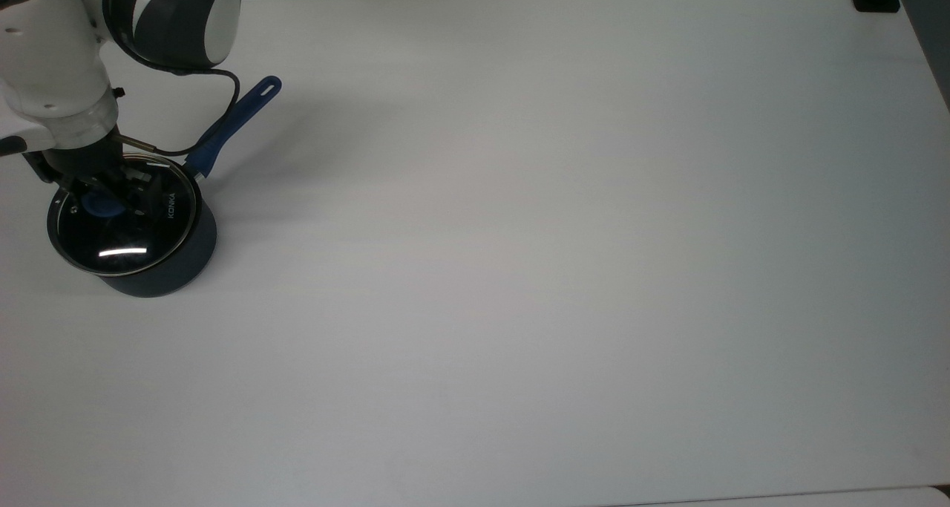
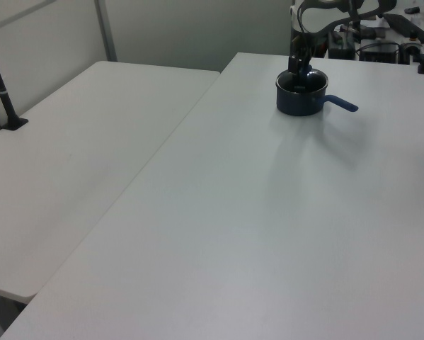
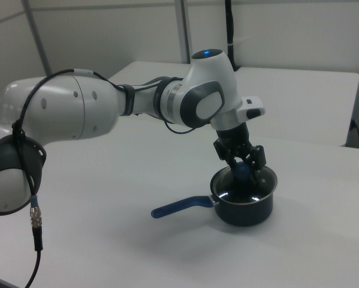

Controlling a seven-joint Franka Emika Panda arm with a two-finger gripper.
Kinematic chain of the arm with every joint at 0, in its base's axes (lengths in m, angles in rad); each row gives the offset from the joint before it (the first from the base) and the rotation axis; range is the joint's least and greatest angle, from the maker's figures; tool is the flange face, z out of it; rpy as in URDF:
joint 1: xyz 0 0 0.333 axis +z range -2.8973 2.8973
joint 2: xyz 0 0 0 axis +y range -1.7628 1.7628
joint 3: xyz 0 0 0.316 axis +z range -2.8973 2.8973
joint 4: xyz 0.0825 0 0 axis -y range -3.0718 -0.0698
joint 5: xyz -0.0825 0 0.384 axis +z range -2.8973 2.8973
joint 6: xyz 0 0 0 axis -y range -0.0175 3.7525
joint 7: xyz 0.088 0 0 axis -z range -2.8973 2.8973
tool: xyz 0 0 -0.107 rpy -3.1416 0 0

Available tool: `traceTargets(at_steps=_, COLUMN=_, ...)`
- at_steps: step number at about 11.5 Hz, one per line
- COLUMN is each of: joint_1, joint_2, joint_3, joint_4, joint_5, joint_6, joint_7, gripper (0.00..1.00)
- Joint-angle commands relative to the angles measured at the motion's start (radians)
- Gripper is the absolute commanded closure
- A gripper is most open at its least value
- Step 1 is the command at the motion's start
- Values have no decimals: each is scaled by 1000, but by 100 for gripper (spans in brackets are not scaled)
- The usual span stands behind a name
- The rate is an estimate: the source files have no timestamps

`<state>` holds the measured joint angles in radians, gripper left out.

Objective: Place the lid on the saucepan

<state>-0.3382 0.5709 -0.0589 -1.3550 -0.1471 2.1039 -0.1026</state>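
My hand (image 1: 104, 199) is at the far left of the top view, and it points down onto the pan (image 1: 159, 269). My fingers (image 1: 145, 195) are opening around the blue knob (image 1: 102, 206) in the middle of the lid (image 1: 126, 229). The lid lies flat under my hand, on the rim of the pan, and the word "KONKA" is on the glass just to the right of my fingers in the top view. The pan stands on the white tabletop (image 1: 557, 269) directly below my hand. Its long blue handle (image 1: 237, 121) goes up and to the right from my hand in the top view, and a black cable (image 1: 215, 113) hangs above the handle. In the right view my hand (image 3: 242, 165) is above the knob, and the handle (image 3: 182, 207) points to the right view's left, away from my hand.
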Motion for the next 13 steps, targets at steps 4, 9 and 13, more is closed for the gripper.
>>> traceTargets(at_steps=4, joint_1=8, joint_2=-155, joint_3=8, joint_4=-79, joint_5=15, joint_6=4, joint_7=26, gripper=0)
traceTargets(at_steps=9, joint_1=100, joint_2=-429, joint_3=123, joint_4=-212, joint_5=107, joint_6=-259, joint_7=338, gripper=0)
traceTargets(at_steps=13, joint_1=312, joint_2=-616, joint_3=79, joint_4=-381, joint_5=133, joint_6=-344, joint_7=442, gripper=0)
